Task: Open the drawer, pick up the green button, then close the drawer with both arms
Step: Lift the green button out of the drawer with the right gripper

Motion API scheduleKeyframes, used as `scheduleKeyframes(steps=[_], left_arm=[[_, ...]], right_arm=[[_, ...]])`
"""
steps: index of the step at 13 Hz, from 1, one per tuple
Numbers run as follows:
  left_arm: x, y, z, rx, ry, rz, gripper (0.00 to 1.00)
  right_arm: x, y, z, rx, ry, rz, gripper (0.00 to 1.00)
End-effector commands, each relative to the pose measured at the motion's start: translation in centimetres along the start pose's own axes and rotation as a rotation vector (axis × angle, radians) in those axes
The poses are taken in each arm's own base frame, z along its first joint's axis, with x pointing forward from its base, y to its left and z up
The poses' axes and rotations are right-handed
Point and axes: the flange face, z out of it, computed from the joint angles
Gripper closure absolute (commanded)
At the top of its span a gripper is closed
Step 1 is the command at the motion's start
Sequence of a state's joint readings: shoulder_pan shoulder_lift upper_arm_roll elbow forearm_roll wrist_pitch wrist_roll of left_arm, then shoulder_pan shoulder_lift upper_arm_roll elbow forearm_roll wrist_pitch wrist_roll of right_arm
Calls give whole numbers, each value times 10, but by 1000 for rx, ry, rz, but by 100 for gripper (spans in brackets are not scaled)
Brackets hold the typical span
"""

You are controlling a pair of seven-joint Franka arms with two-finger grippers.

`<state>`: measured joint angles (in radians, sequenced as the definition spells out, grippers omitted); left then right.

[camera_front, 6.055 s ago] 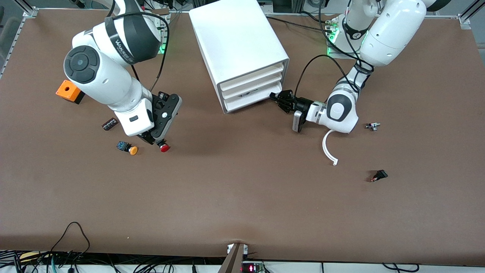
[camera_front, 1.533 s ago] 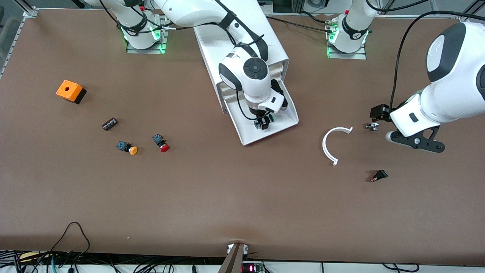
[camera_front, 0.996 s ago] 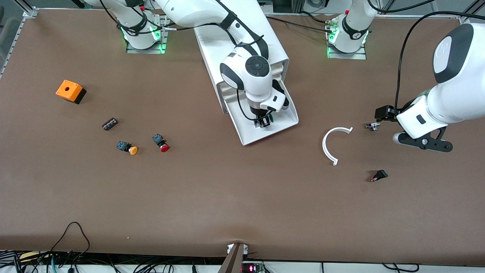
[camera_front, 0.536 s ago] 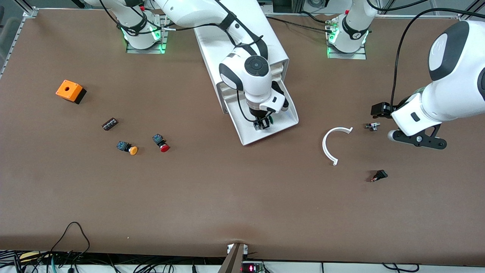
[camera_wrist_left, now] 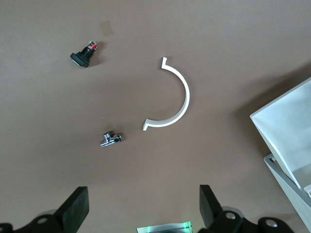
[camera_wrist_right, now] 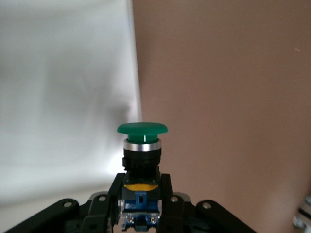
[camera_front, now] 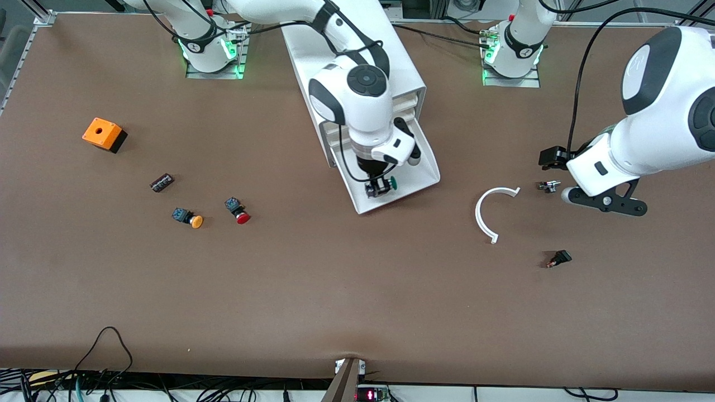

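The white cabinet (camera_front: pixel 346 50) stands at the table's back, and its lowest drawer (camera_front: pixel 427 162) is pulled out toward the front camera. My right gripper (camera_front: pixel 379 188) is over the open drawer, shut on the green-capped button (camera_front: pixel 392 182). In the right wrist view the fingers (camera_wrist_right: pixel 167 191) clamp the blue-black body of the button (camera_wrist_right: pixel 142 129), cap pointing away, over the drawer's white floor (camera_wrist_right: pixel 63 97). My left gripper (camera_front: pixel 606 204) is open and empty, up over the table toward the left arm's end. Its spread fingers (camera_wrist_left: pixel 73 213) show in the left wrist view.
A white curved strip (camera_front: pixel 486 215), a small metal part (camera_front: pixel 549 186) and a black switch (camera_front: pixel 559 258) lie near the left gripper. A red-capped button (camera_front: pixel 239 212), an orange-capped button (camera_front: pixel 189 218), a dark block (camera_front: pixel 162 182) and an orange box (camera_front: pixel 103 134) lie toward the right arm's end.
My right gripper has come down over the drawer and now has the green button held in it. My left arm has moved well up and sideways over the table.
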<state>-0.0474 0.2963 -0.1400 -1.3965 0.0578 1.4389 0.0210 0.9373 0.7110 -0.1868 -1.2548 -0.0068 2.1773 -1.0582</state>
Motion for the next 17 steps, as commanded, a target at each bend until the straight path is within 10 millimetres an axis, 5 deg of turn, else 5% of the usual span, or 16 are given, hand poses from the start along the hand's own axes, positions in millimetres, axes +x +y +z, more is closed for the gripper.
scheduleKeyframes(steps=[1, 5, 8, 10, 17], left_arm=[[-6, 1, -5, 28, 8, -8, 0], [-5, 37, -7, 43, 12, 25, 0], [-6, 48, -7, 42, 14, -27, 0], [4, 53, 3, 26, 23, -74, 0], [79, 86, 97, -125, 31, -81, 0]], right_arm=[[-44, 24, -36, -39, -28, 79, 79], [-90, 44, -37, -66, -51, 384, 79], [-115, 40, -25, -44, -82, 643, 79], [-149, 36, -14, -13, -108, 759, 79], [-274, 20, 46, 87, -207, 1008, 79]])
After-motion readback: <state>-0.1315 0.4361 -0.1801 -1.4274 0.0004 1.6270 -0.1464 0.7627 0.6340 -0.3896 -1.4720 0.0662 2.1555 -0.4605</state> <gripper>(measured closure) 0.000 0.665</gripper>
